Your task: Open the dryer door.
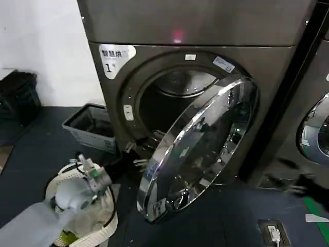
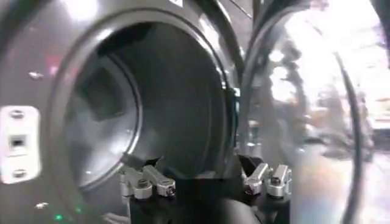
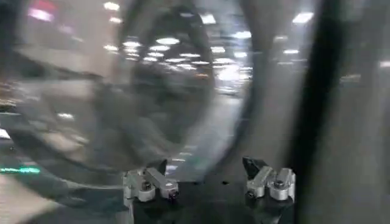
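Note:
The dryer door [image 1: 200, 149], a chrome-rimmed porthole with dark glass, stands swung partway out from the dark grey-brown machine with the "1" sticker [image 1: 114, 57]. The drum opening [image 1: 169, 103] behind it is exposed. My left gripper [image 1: 138, 157] reaches in low at the door's free edge, between the door and the opening. In the left wrist view this gripper [image 2: 201, 161] is open with nothing between its fingers; the drum [image 2: 134, 109] lies on one side and the door's inner face [image 2: 317, 109] on the other. My right gripper [image 1: 300, 182] hovers low in front of the neighbouring machine, open [image 3: 206, 163].
A grey bin [image 1: 90, 126] sits on the floor left of the dryer. A white laundry basket [image 1: 85, 216] lies under my left arm. A black bag [image 1: 18, 95] is at the far left. The neighbouring machine's round door [image 1: 316, 128] is at the right edge.

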Controlling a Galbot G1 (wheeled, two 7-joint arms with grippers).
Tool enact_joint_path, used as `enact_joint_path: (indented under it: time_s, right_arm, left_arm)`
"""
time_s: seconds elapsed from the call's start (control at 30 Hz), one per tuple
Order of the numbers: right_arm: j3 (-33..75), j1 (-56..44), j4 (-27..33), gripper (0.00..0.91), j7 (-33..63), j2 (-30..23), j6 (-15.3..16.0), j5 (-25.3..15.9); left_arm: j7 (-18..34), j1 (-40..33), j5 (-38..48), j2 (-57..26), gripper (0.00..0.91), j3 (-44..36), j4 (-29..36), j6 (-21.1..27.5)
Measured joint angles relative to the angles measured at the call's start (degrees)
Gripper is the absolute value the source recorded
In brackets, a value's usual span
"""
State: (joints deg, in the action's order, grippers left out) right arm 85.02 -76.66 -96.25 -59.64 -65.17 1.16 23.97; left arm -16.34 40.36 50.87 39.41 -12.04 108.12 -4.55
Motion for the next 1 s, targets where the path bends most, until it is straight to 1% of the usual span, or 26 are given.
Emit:
enact_joint_path:
  time_s: [0.07,0.17,0.37,0.5,0.6,0.7,0.83,0.9,1.0]
  right_arm:
    - [2.56,-1.07,-1.64,0.907,4.69,-1.07,-0.13,0.8]
    - [6.48,-3.0,-5.03,0.907,13.28,-2.76,1.41,0.88]
    - [14.79,-6.46,-8.92,0.907,26.57,-3.31,3.51,2.11]
    - [20.8,-8.88,-9.63,0.907,34.69,-3.28,3.49,-0.77]
    - [24.94,-10.25,-9.85,0.907,40.07,-3.3,3.5,-2.18]
    - [28.48,-11.4,-9.5,0.907,43.17,-2.8,4.09,-3.3]
    - [33.59,-12.86,-8.18,0.907,46.33,-1.62,6.66,-3.93]
    - [35.98,-13.45,-7.49,0.907,47.23,-1.1,7.18,-4.22]
    - [39.09,-14.83,-7.32,0.907,47.32,-1.23,7.05,-4.77]
  left_arm:
    - [-0.11,-0.47,-0.05,0.1,0.907,-1.39,0.36,-0.16]
    - [-0.48,-1.5,0.0,0.26,0.907,-3.73,0.99,-0.38]
    - [-1.03,-3.88,0.59,0.94,0.907,-8.7,3.05,-1.33]
    - [-0.89,-6.17,0.51,2.1,0.907,-12.54,3.1,-1.35]
    - [-1.48,-8.28,-0.35,3.55,0.907,-15.66,1.94,-2.67]
    - [-2.06,-10.71,-0.2,5.47,0.907,-18.47,0.25,-3.48]
    - [-2.16,-13.86,0.31,8.78,0.907,-21.87,-2.34,-4.24]
    - [-2.1,-15.57,0.21,10.74,0.907,-23.7,-3.58,-4.42]
    - [-1.77,-18.33,1.43,14.19,0.907,-26.82,-5.61,-4.26]
